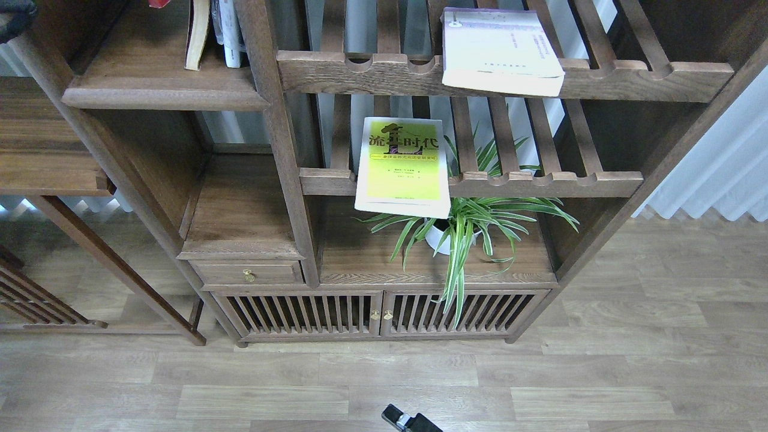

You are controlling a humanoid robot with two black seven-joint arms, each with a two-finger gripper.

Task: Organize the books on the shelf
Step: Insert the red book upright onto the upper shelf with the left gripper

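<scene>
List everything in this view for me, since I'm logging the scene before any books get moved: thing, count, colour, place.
Yellow-green paperback with black characters: one, flat on lower slatted rack, overhanging the front rail.
White paperback with lilac edge: one, flat on upper slatted rack.
Upright books: at least two, pale, on the solid dark-brown plank shelf, top left.
Red item: one, at the top edge, mostly cut off.
Potted spider plant: one, green, white pot, below the lower rack.
Brass-knobbed drawer: one, brown, lower left.
Slatted cabinet doors: two, brown, bottom.
Right gripper: black, bottom edge, state unclear.
Dark object: top-left corner, possibly the left arm.
</scene>
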